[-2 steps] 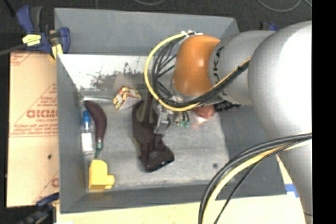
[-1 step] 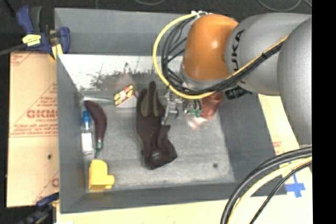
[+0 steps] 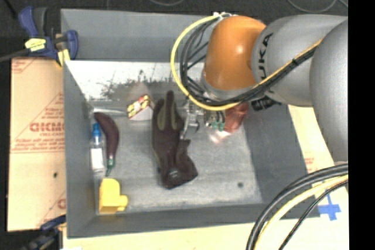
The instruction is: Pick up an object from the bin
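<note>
- Claw (image 3: 196,121): low in the bin, under the arm's orange cover (image 3: 234,52). The cover and the looped cables (image 3: 179,61) hide much of it, so I cannot tell whether it is open or closed. Nothing is seen gripped in it.
- Dark maroon glove (image 3: 170,149): the nearest thing. It lies flat and lengthwise on the bin floor, immediately to the view's left of the claw, running from just above it to well below it. The claw is at the glove's upper right edge. Contact between the two cannot be confirmed.
- Reddish-pink object (image 3: 234,120): just on the claw's other side, to the view's right and partly under the arm. Its kind cannot be made out.
- Small red, yellow and white box (image 3: 139,106): beyond the glove, left of the claw and slightly above it, just beside the glove's upper end.
- Dark maroon curved object with a green tip (image 3: 109,134): further left, well apart from the claw.
- White bottle with a blue cap (image 3: 96,152): beside that curved object, against the wall furthest from the claw.
- Yellow block (image 3: 111,196): furthest from the claw, in the lower left corner.
- Grey metal bin (image 3: 129,38): the floor below and to the right of the claw is bare.
</note>
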You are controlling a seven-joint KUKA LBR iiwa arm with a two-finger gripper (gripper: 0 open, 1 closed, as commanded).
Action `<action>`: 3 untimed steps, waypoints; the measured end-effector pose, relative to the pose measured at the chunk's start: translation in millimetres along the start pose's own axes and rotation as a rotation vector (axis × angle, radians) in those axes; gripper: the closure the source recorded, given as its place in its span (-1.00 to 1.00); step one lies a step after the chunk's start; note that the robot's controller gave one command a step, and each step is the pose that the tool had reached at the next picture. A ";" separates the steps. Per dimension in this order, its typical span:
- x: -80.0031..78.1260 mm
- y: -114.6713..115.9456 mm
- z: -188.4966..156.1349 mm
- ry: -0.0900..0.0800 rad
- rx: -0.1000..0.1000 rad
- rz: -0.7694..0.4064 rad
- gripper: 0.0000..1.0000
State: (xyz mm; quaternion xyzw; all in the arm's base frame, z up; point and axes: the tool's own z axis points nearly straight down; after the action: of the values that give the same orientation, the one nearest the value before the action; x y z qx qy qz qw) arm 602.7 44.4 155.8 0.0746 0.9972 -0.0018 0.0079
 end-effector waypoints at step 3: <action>0.0 0.0 0.0 0.000 0.000 -0.003 1.00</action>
State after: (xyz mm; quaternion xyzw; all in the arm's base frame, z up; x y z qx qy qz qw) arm 602.7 44.4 155.8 0.0732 0.9973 -0.0019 0.0079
